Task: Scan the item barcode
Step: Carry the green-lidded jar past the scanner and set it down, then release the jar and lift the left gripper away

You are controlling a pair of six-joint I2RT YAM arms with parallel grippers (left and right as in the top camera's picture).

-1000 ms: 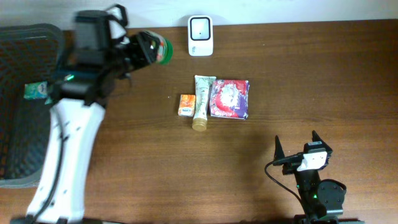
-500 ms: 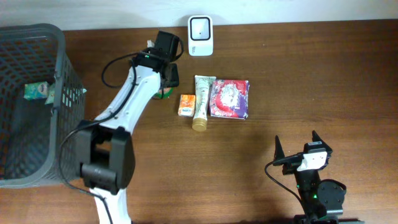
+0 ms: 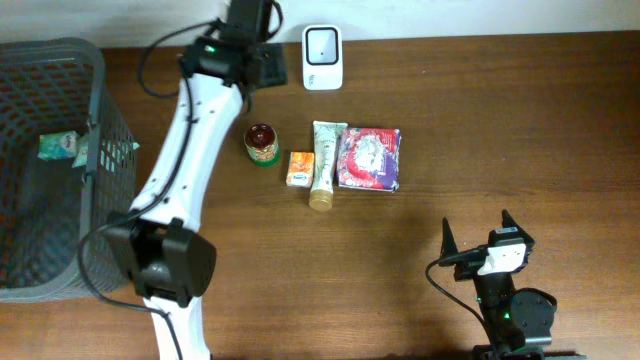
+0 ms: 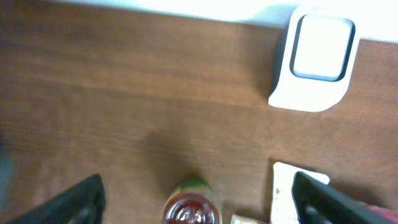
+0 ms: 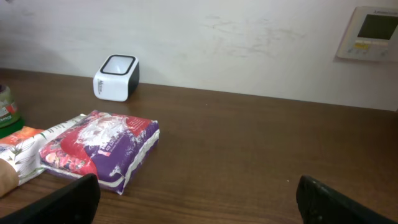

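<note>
A small jar point(image 3: 261, 143) with a dark red top and a green band stands on the table, left of an orange box point(image 3: 300, 168). The white barcode scanner point(image 3: 322, 43) sits at the table's far edge. My left gripper point(image 3: 258, 68) hangs open between scanner and jar, holding nothing. In the left wrist view the jar point(image 4: 191, 208) shows below the left gripper point(image 4: 198, 186), apart from both fingers, with the scanner point(image 4: 314, 59) at the upper right. My right gripper point(image 3: 478, 230) rests open near the front edge, and the right gripper point(image 5: 199, 202) holds nothing in its wrist view.
A cream tube point(image 3: 324, 163) and a red-and-purple packet point(image 3: 369, 158) lie right of the orange box. A dark mesh basket point(image 3: 105, 130) holding small green packs fills the left edge. My left arm point(image 3: 170, 200) crosses the table beside it.
The jar has left my left gripper and now stands on the table beside the orange box. The left gripper has opened and drawn back toward the scanner. The right arm is still.
</note>
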